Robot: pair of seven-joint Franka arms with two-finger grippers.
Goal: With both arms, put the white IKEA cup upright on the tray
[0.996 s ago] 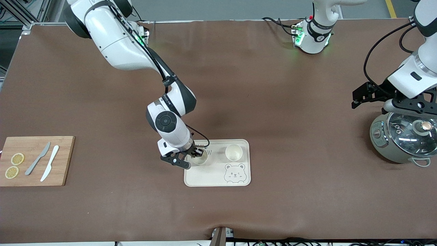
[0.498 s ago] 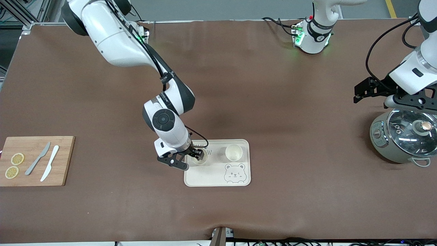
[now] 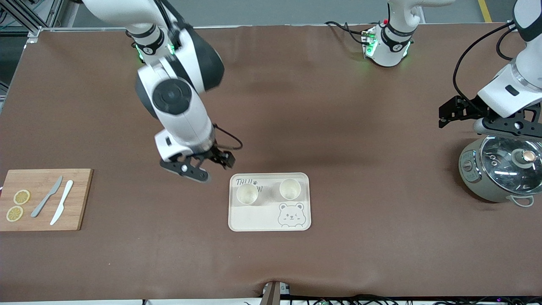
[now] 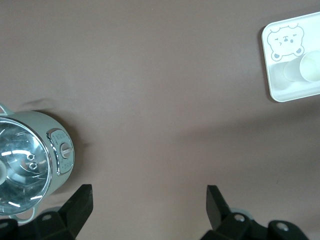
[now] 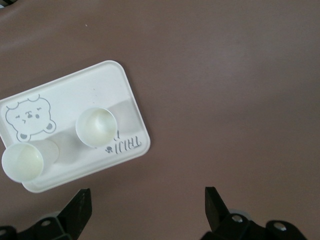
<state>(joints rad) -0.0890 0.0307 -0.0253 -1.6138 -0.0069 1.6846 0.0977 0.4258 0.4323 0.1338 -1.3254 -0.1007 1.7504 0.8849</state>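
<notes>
On the tray [image 3: 254, 216] stand two upright cups [image 3: 247, 193] (both tools [image 3: 220, 160] [image 3: 459, 114] spread apart, empty).

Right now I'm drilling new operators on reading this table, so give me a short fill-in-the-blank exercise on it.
1. ___ white cups stand upright on the tray.
2. The right gripper is open and holds ___.
3. The left gripper hangs over the lidded ___.
4. The cutting board carries two knives and two ___ slices.

Missing words: two; nothing; pot; lemon
</notes>
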